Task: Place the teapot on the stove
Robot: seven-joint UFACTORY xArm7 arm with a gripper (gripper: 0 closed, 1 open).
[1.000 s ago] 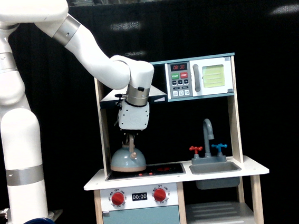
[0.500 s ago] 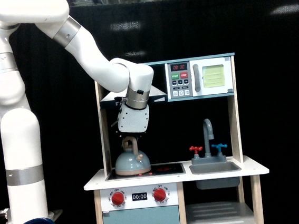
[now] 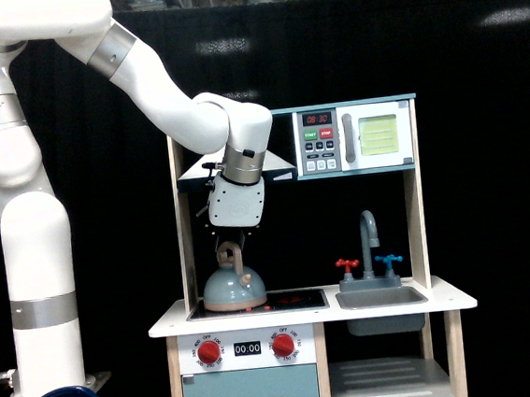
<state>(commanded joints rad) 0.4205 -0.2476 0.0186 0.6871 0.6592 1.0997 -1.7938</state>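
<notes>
The pale blue-grey teapot (image 3: 233, 289) stands upright on the left part of the black stove (image 3: 294, 300), its tan arched handle pointing up. My gripper (image 3: 228, 243) hangs straight above it, fingertips at the top of the handle. The dark fingers blend into the black backdrop, so I cannot tell whether they still pinch the handle or stand apart from it.
A white shelf (image 3: 192, 175) and a toy microwave (image 3: 355, 137) sit above the counter, behind and beside my wrist. A grey faucet (image 3: 370, 235) and sink basin (image 3: 380, 297) lie at the exterior view's right. Wooden side posts (image 3: 186, 244) frame the stove area.
The teapot went from tilted and leaning left to standing upright on the stove. My gripper has since risen slightly while the teapot stayed in place.
</notes>
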